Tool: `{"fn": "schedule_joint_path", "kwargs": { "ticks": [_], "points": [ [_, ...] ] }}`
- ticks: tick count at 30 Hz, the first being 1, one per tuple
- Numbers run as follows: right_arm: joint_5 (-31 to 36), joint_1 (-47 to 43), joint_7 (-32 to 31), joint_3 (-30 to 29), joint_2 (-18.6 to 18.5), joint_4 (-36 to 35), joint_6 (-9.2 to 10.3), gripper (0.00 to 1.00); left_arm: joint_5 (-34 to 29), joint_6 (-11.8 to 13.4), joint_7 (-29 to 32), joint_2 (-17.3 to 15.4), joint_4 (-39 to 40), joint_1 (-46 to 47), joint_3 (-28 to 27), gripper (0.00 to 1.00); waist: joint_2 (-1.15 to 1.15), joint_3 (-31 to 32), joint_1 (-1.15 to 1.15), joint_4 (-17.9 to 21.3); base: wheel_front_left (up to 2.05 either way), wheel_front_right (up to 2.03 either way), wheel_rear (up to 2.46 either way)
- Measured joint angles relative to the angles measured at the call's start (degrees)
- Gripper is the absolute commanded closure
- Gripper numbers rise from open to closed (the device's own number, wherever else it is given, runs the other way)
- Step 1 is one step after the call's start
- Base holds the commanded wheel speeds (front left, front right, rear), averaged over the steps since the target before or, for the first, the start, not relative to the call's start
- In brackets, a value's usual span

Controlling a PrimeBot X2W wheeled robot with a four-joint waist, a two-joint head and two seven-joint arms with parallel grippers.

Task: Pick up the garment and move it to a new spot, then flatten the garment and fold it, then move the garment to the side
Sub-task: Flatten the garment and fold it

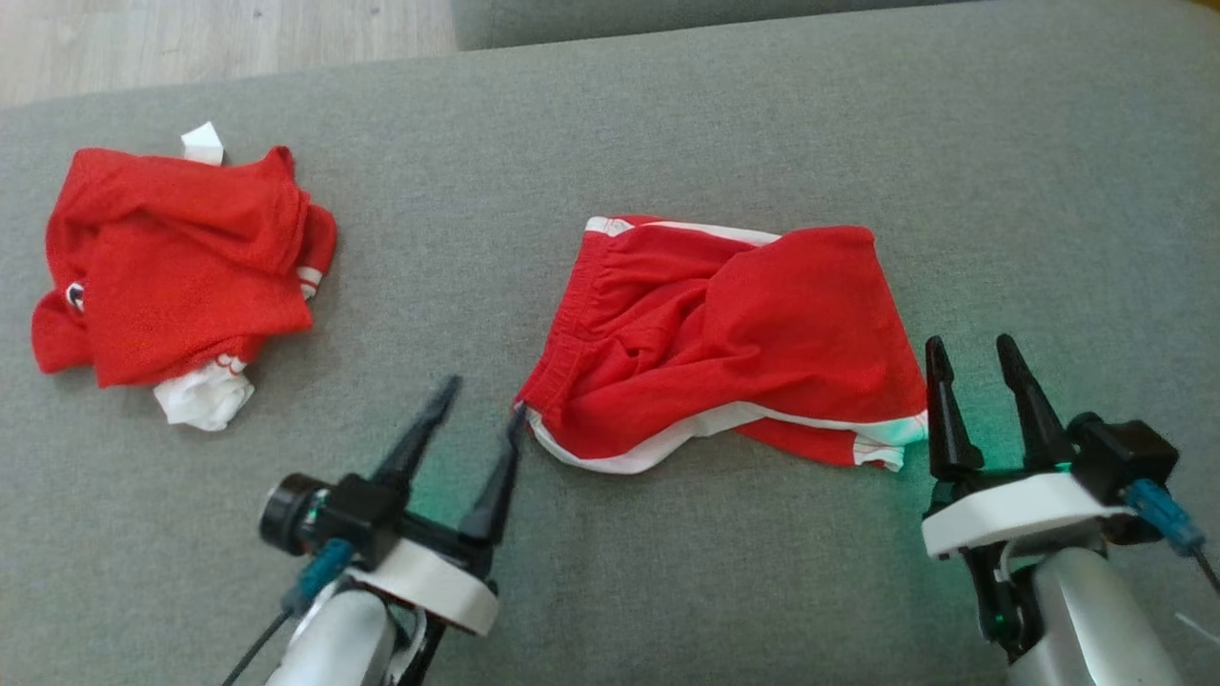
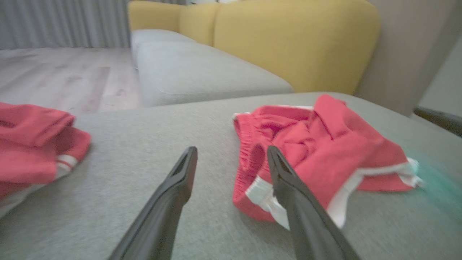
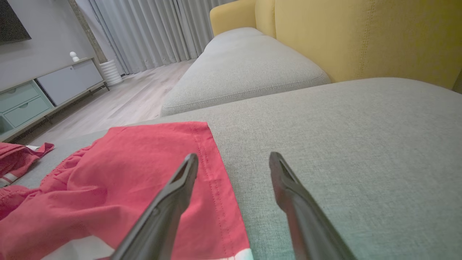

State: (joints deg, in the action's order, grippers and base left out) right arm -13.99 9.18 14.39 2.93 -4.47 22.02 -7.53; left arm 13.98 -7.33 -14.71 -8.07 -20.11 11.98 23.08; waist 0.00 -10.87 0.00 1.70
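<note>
Right now both of my grippers stand wide apart and hold nothing. The red shorts (image 1: 724, 333) lie crumpled in the middle of the grey sofa cushion (image 1: 667, 114), between my two arms, with the gathered waistband toward my left and white trim along the near edge.

My left gripper (image 1: 483, 395) sits at the near left corner of the shorts. The tip of its inner finger is right at the white-trimmed corner by the waistband, though I cannot tell whether it touches the cloth. Its outer finger is over bare cushion.

My right gripper (image 1: 970, 343) is just beside the right edge of the shorts, fingers pointing away from me. In my right wrist view, one finger lies over the stitched hem of the shorts and the other over bare cushion. I cannot tell whether either finger touches the fabric.

A second red garment (image 1: 181, 267) with white bits lies bunched up well to my left on the same cushion, apart from the shorts.

Beyond the cushion there is another grey seat with a yellow backrest (image 3: 361, 36), a pale wood floor (image 3: 126, 97), grey curtains (image 3: 151, 29) and a low cabinet (image 3: 36, 97).
</note>
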Motion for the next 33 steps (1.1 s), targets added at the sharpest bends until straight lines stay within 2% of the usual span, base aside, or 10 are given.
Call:
{"fn": "schedule_joint_path", "kwargs": {
  "ticks": [5,8,18,27,29,33],
  "points": [
    [0.0,0.0,0.0,-1.0,0.3,0.0,0.0,0.0,4.8,-0.3,0.0,-5.7,-3.9,4.5,11.3,0.0,0.0,-0.9,0.0,0.2,0.0,0.0,0.0],
    [0.2,0.0,0.0,-1.3,0.4,0.1,0.0,0.0,7.6,-0.3,0.0,-7.8,-4.2,6.8,15.6,0.0,0.0,-1.2,0.0,0.2,0.0,0.0,0.0],
    [0.5,0.2,0.0,-1.3,1.0,0.6,0.0,0.0,13.0,-0.3,0.0,-11.2,-4.9,10.8,23.3,0.0,0.0,-1.9,0.0,0.4,0.0,0.0,0.0],
    [0.9,1.8,0.0,-1.4,1.1,0.9,0.0,0.0,16.1,-0.3,0.0,-12.1,-6.8,14.9,27.7,0.0,0.0,-3.0,0.0,1.1,0.0,0.0,0.0],
    [0.9,1.9,0.0,-1.4,1.1,0.9,0.0,0.0,16.8,-0.3,0.0,-12.2,-7.1,15.2,28.8,1.0,0.0,-3.1,0.0,1.3,0.0,0.0,0.0],
    [1.1,1.9,0.0,-1.4,1.1,1.3,0.0,0.0,17.3,-0.3,0.0,-12.2,-7.0,15.3,29.2,1.0,0.0,-3.2,0.0,1.3,0.0,0.0,0.0]
  ]
}}
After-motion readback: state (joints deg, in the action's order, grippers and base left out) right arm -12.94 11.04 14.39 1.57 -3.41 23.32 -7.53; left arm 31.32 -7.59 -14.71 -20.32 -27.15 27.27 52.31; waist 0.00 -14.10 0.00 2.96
